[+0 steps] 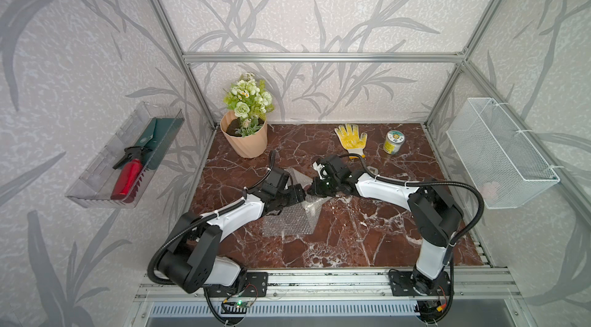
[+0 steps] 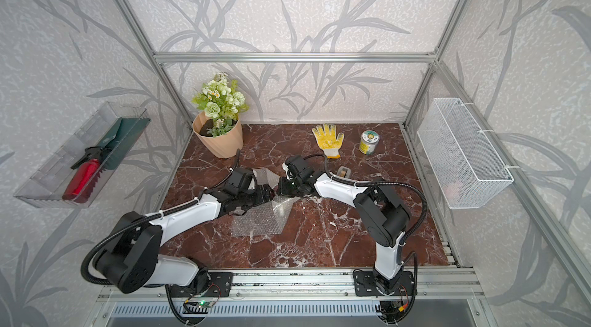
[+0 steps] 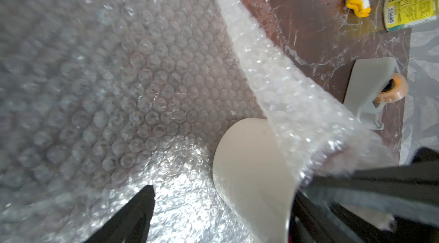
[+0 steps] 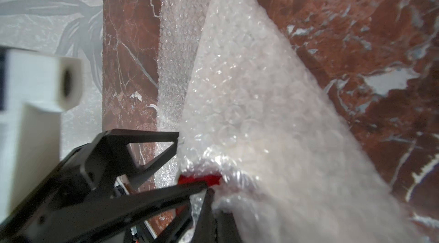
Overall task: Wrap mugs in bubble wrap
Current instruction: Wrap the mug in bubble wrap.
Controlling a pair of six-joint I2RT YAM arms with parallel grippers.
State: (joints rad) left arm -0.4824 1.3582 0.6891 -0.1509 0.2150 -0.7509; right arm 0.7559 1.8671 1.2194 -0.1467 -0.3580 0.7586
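Draping white mug point(image 3: 249, 180), clear bubble wrap point(image 4: 249, 99) pinched by right jaws; left jaws apart.

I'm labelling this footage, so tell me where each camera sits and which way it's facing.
Both top views: high over the front edge, looking down at the table; both arms, left claw and right claw, show.
Left wrist: on the left arm, facing wrap, mug and jar; one finger of its claw shows.
Right wrist: on the right arm, facing lifted wrap over the mug; its shut claw pinches the wrap.
Shared: both wrist views see wrap and mug.
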